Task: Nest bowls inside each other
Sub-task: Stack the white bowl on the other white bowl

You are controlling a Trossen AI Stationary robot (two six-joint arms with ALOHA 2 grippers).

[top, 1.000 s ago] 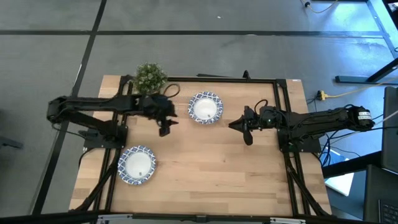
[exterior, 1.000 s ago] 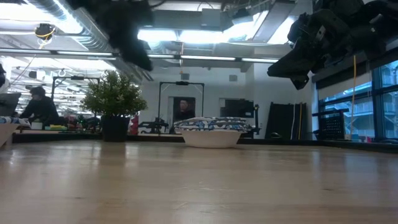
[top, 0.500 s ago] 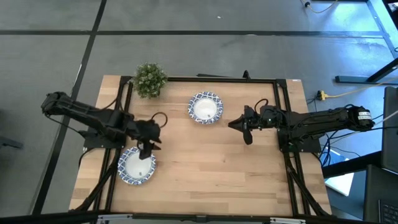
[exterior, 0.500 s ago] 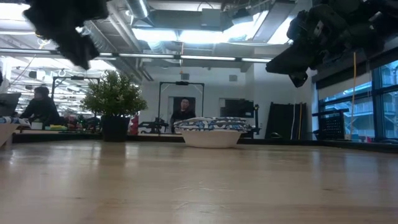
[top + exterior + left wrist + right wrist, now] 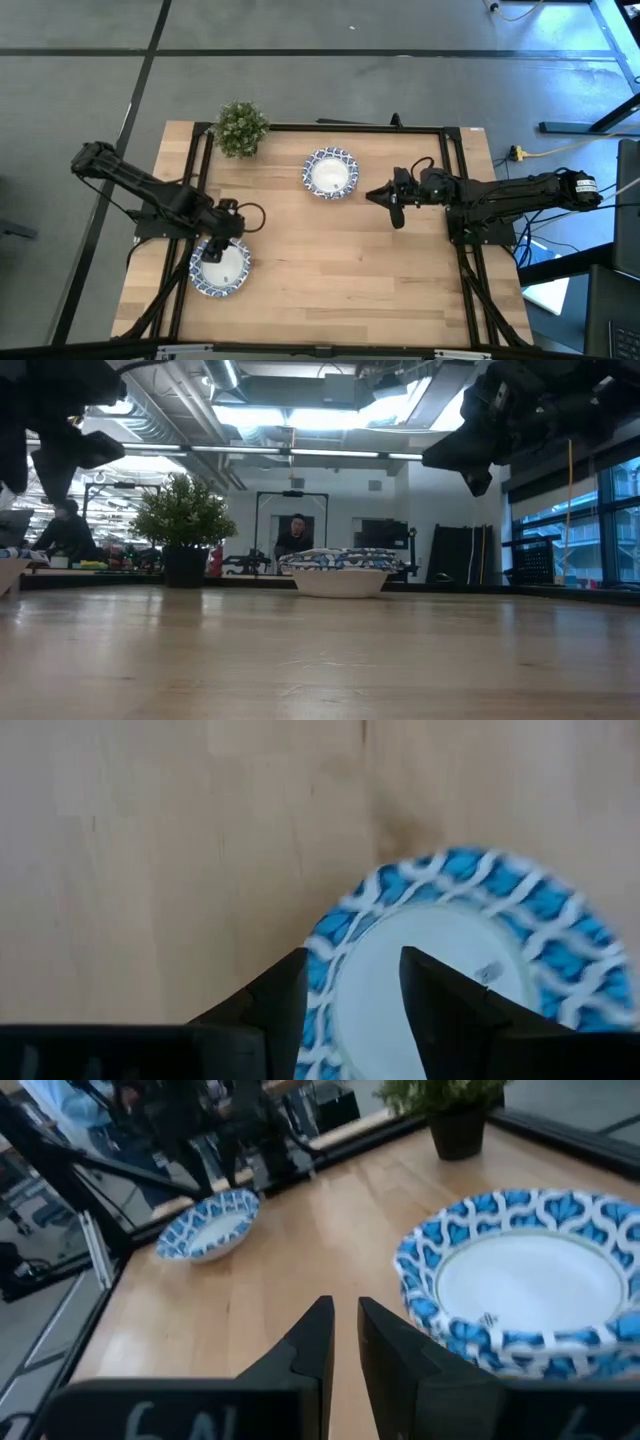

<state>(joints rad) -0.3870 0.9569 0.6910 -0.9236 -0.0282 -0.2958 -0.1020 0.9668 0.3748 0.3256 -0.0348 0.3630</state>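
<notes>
Two blue-and-white rimmed bowls show. One bowl (image 5: 331,173) sits on its base at the table's far middle, also seen in the low view (image 5: 340,572) and the right wrist view (image 5: 530,1285). The other bowl (image 5: 220,266) rests near the left edge. My left gripper (image 5: 218,245) hovers open over this bowl's far rim (image 5: 470,960), its fingers on either side of the rim, apart from it. My right gripper (image 5: 385,200) hangs shut above the table, right of the far bowl (image 5: 345,1335).
A small green potted plant (image 5: 241,128) stands at the far left corner, left of the far bowl. A black frame (image 5: 455,180) runs round the table's edges. Bare wood (image 5: 340,270) lies between and in front of the two bowls. People show in the room behind.
My left gripper has swung from beside the plant and the far bowl toward the table's near left, ending low over the near-left bowl. My right gripper has stayed almost where it was. Neither bowl has moved.
</notes>
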